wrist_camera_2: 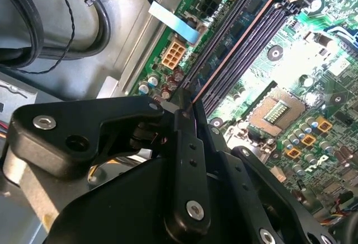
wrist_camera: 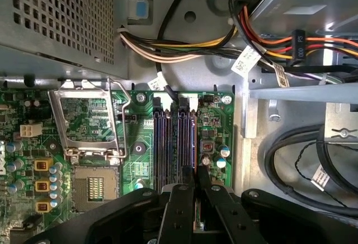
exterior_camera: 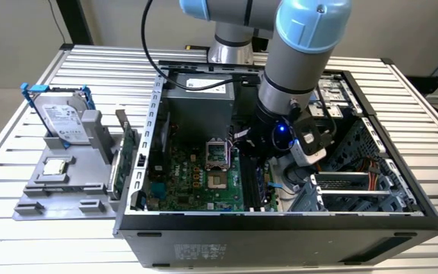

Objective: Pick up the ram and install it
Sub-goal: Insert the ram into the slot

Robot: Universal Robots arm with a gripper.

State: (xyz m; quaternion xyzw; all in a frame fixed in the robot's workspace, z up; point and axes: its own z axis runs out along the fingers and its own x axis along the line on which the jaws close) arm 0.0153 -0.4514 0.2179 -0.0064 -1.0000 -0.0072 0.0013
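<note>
Slatted metal table (exterior_camera: 67, 240) is carrying an open PC case (exterior_camera: 280, 220) in the exterior view, w/ a grey fixture (exterior_camera: 67, 188) holding a hard drive (exterior_camera: 59, 123) off to that view's left. Arm is reaching down into the case, and the pincer (exterior_camera: 267, 165) is sitting low over the motherboard (exterior_camera: 196, 182), right by the black slots; prob. that low because the stick has to go straight down into a slot.

Second wrist view: pincer (wrist_camera_2: 187, 112) is clenching the ram (wrist_camera_2: 238, 40) at its near end, fingers (wrist_camera_2: 187, 143) pinching the thin edge. Ram is running away from the fingertips, lying along a slot (wrist_camera_2: 221, 37), apparently in or just over it; can't tell if fully seated.

First wrist view: pincer (wrist_camera: 194, 182) is gripping edge-on, ram (wrist_camera: 194, 137) stretching ahead from the tips among the slots, CPU socket (wrist_camera: 92, 185) well to one side. Edge grip is likely keeping the board upright and aligned w/ the slot.
</note>
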